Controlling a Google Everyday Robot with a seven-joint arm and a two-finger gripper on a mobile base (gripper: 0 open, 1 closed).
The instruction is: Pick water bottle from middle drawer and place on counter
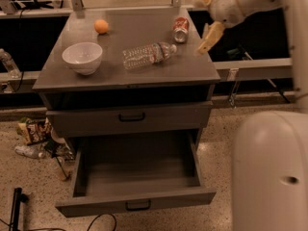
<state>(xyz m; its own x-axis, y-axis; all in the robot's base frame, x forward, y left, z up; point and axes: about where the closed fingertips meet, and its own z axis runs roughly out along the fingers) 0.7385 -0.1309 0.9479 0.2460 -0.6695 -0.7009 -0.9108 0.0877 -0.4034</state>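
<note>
A: What's biggest here?
B: The robot's pale arm (269, 167), filling the right side. Next comes the grey surface (139, 78), and below it the middle drawer (168, 200), standing open.
A: And on top?
B: A white bowl (83, 57) sits at the left. The water bottle (147, 55) lies on its side near the middle of the surface, cap pointing right.
A: The tool?
B: The tool (198, 25) hangs over the surface's right rear edge, released and grasping nothing, clear of the bottle. A soda can (181, 29) sits just left of it, and an orange (101, 26) at the back left.
</note>
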